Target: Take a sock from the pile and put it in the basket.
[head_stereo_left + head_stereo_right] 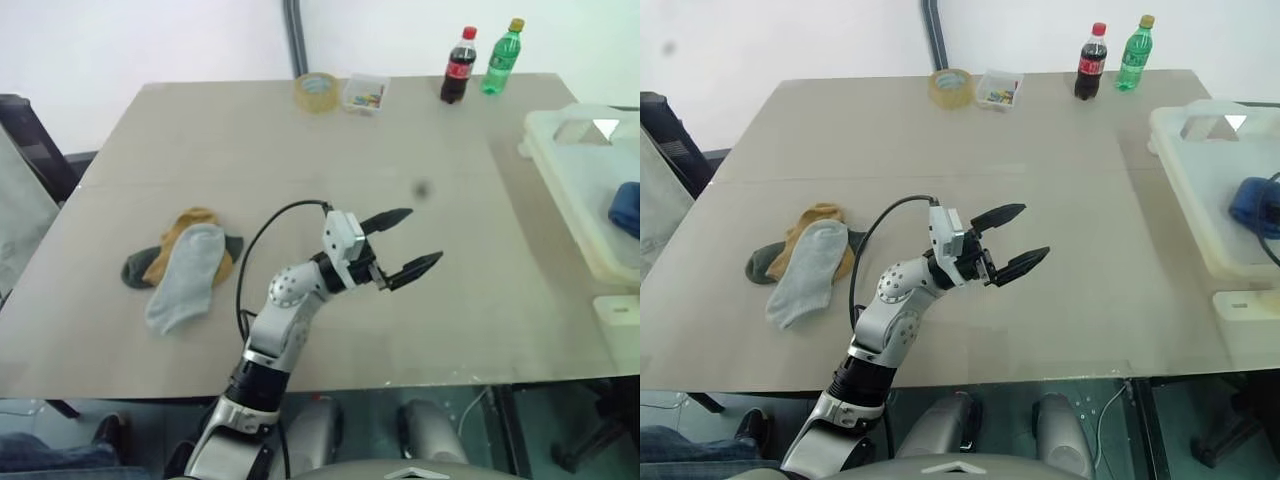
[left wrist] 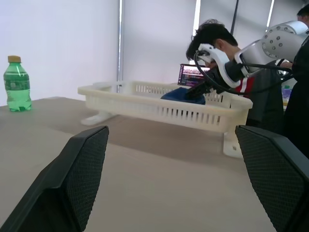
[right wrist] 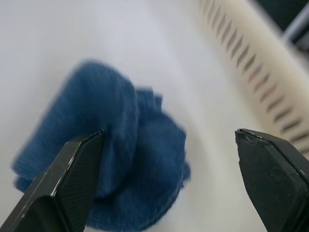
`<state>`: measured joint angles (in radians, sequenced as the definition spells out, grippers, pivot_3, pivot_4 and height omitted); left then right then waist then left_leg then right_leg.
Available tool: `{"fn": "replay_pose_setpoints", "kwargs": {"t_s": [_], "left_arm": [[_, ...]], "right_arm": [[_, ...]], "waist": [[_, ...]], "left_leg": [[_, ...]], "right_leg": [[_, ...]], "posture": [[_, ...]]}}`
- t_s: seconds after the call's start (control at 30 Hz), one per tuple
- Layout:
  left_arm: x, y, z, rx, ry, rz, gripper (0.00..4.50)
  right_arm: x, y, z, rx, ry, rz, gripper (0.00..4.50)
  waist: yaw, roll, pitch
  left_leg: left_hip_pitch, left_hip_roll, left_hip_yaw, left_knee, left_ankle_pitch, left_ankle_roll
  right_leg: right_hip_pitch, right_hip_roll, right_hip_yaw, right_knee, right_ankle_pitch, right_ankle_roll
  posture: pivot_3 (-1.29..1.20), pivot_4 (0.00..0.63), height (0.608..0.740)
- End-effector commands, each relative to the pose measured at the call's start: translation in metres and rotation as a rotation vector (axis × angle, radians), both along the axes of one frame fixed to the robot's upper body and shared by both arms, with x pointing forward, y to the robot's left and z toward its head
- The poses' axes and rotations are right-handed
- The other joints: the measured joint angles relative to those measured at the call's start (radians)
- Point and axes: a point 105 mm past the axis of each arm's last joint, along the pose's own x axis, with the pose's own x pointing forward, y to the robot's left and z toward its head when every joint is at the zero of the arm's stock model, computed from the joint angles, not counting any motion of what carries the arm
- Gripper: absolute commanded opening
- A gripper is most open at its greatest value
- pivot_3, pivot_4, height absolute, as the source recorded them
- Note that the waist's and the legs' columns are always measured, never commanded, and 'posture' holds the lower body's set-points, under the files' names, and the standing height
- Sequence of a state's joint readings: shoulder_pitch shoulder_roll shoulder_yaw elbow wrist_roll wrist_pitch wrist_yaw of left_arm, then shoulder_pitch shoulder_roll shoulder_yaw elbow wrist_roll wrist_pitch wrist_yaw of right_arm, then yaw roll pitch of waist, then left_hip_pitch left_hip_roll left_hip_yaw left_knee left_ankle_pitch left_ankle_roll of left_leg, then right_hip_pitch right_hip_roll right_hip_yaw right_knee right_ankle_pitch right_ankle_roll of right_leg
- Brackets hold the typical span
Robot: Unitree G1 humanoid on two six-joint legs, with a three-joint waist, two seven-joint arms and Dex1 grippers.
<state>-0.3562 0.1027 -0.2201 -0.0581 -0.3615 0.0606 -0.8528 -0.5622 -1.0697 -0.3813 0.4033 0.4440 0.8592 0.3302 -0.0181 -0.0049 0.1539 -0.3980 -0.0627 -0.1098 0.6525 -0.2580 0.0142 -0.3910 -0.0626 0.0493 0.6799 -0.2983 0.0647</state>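
Left pincer [image 1: 405, 243] is idling apart, empty. Right pincer [image 3: 169, 183] is gaping over blue sock [image 3: 120, 159] lying in basket [image 1: 1200, 190]. Next, I'm judging: fetching another from pile [image 1: 185, 265].

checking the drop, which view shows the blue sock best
The right wrist view: the blue sock lies crumpled on the basket floor. Both eye views catch its edge; the left wrist view a sliver above the rim.

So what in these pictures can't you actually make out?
- Basket: cut off by the eye views' right edge.
- Dark sock in the pile: mostly buried under the grey sock.
- Blue sock: blurred in the right wrist view.
- Small clear box: contents too small to tell.
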Motion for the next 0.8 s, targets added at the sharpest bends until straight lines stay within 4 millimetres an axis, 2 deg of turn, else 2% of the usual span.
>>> {"fn": "replay_pose_setpoints", "kwargs": {"t_s": [0.03, 0.07, 0.13, 0.17, 0.23, 0.3, 0.37, 0.43, 0.47, 0.6, 0.73, 0.8], "left_arm": [[-0.007, 0.0, 0.013, -0.019, -0.046, -0.027, 4.5], [-0.007, 0.001, 0.013, -0.016, -0.044, -0.027, 4.5], [-0.007, 0.002, 0.013, -0.014, -0.041, -0.027, 4.5], [-0.007, 0.004, 0.013, -0.01, -0.036, -0.024, 4.5], [-0.006, 0.006, 0.012, -0.002, -0.026, -0.018, 4.5], [-0.005, 0.01, 0.007, 0.02, 0.003, 0.0, 4.5], [-0.002, 0.021, -0.008, 0.087, 0.059, 0.041, 4.5], [-0.002, 0.034, -0.021, 0.147, 0.108, 0.079, 4.5], [-0.003, 0.038, -0.024, 0.163, 0.123, 0.088, 4.5], [-0.013, 0.069, -0.042, 0.259, 0.191, 0.142, 4.5], [-0.024, 0.107, -0.059, 0.358, 0.266, 0.263, 4.5], [-0.033, 0.127, -0.066, 0.392, 0.307, 0.317, 4.5]], "right_arm": [[0.0, 0.037, 0.056, -0.06, -0.232, 0.176, 4.39], [-0.001, 0.051, 0.064, -0.071, -0.275, 0.235, 4.39], [-0.003, 0.065, 0.07, -0.085, -0.314, 0.291, 4.39], [-0.004, 0.086, 0.072, -0.082, -0.341, 0.388, 4.39], [-0.008, 0.113, 0.071, -0.067, -0.367, 0.513, 4.39], [-0.013, 0.141, 0.055, -0.035, -0.344, 0.626, 4.39], [-0.021, 0.179, 0.018, 0.039, -0.266, 0.761, 4.39], [-0.033, 0.211, -0.013, 0.129, -0.215, 0.858, 4.39], [-0.037, 0.22, -0.021, 0.154, -0.204, 0.884, 4.39], [-0.061, 0.242, -0.068, 0.162, -0.167, 0.959, 4.39], [-0.086, 0.228, -0.111, 0.041, 0.0, 1.041, 4.39], [-0.098, 0.217, -0.118, 0.04, 0.045, 1.068, 4.39]], "waist": [[0.0, 0.0, 0.0], [0.001, 0.0, 0.0], [0.005, 0.0, 0.0], [0.006, 0.0, 0.0], [0.008, -0.001, 0.001], [0.008, -0.001, 0.001], [0.011, -0.002, 0.0], [0.009, -0.003, 0.0], [0.006, -0.002, 0.0], [0.008, -0.001, 0.001], [0.008, 0.0, 0.001], [0.006, 0.0, 0.001]], "left_leg": [[0.0, 0.0, 0.0, 0.0, 0.0, 0.0], [0.0, 0.001, 0.0, 0.0, 0.0, 0.0], [0.0, 0.002, -0.001, 0.001, -0.001, 0.002], [0.0, 0.002, -0.001, 0.001, -0.001, 0.002], [-0.001, 0.001, -0.002, 0.001, -0.001, 0.002], [-0.001, 0.001, -0.002, 0.001, -0.001, 0.002], [-0.001, 0.001, -0.003, 0.001, -0.001, 0.002], [-0.001, 0.001, -0.005, 0.001, -0.001, 0.002], [-0.001, 0.001, -0.006, 0.001, -0.001, 0.002], [-0.001, 0.0, -0.005, 0.001, -0.001, 0.002], [0.001, -0.001, -0.006, 0.001, -0.002, 0.003], [0.002, -0.001, -0.006, 0.001, -0.002, 0.003]], "right_leg": [[0.0, 0.0, 0.0, 0.0, 0.0, 0.0], [0.0, 0.001, 0.0, 0.0, 0.0, 0.0], [0.0, 0.001, 0.0, 0.0, 0.0, 0.0], [0.0, 0.001, -0.001, 0.0, 0.0, 0.001], [0.0, 0.001, -0.001, -0.001, 0.001, 0.001], [0.0, 0.001, -0.001, -0.001, 0.001, 0.001], [0.001, 0.0, -0.002, -0.001, 0.001, 0.001], [0.001, 0.0, -0.003, -0.002, 0.001, 0.001], [0.001, 0.0, -0.003, -0.002, 0.0, 0.001], [0.0, -0.001, -0.003, 0.0, 0.001, 0.001], [0.002, -0.002, -0.004, -0.001, 0.001, 0.001], [0.003, -0.002, -0.004, -0.001, 0.001, 0.001]], "posture": [[0.0, 0.15, 0.74], [0.0, 0.15, 0.74], [0.0, 0.15, 0.74], [0.0, 0.15, 0.74], [0.0, 0.15, 0.74], [0.0, 0.15, 0.74], [0.0, 0.15, 0.74], [0.0, 0.15, 0.74], [0.0, 0.15, 0.74], [0.0, 0.15, 0.74], [0.0, 0.15, 0.74], [0.0, 0.15, 0.74]]}}
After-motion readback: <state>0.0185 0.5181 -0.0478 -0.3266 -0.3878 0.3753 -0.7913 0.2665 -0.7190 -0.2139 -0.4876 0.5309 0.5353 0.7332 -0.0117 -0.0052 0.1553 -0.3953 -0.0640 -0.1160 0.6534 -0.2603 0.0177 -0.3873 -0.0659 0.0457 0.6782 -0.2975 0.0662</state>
